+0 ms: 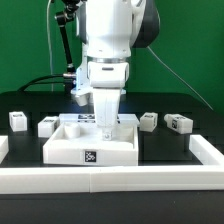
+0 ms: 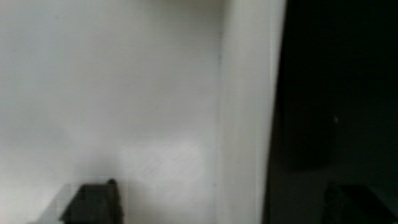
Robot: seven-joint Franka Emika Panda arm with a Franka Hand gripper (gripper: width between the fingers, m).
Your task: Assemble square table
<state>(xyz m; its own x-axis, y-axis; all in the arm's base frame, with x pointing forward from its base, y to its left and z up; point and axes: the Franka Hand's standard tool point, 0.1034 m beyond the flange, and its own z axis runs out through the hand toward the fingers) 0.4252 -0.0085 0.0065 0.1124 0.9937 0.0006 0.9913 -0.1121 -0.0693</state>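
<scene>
Pincer [image 1: 106,128] sits spread and empty down at the square table [image 1: 90,150], loose legs [image 1: 47,125] beside.

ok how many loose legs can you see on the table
4, beside the slab. On the exterior view's left: outer left leg, inner left leg. On its right: inner right leg, outer right leg. The arm could hide others.

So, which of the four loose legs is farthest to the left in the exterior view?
The outermost leg: a second leg lies between it and the square slab; the other two are on the slab's other side.
</scene>
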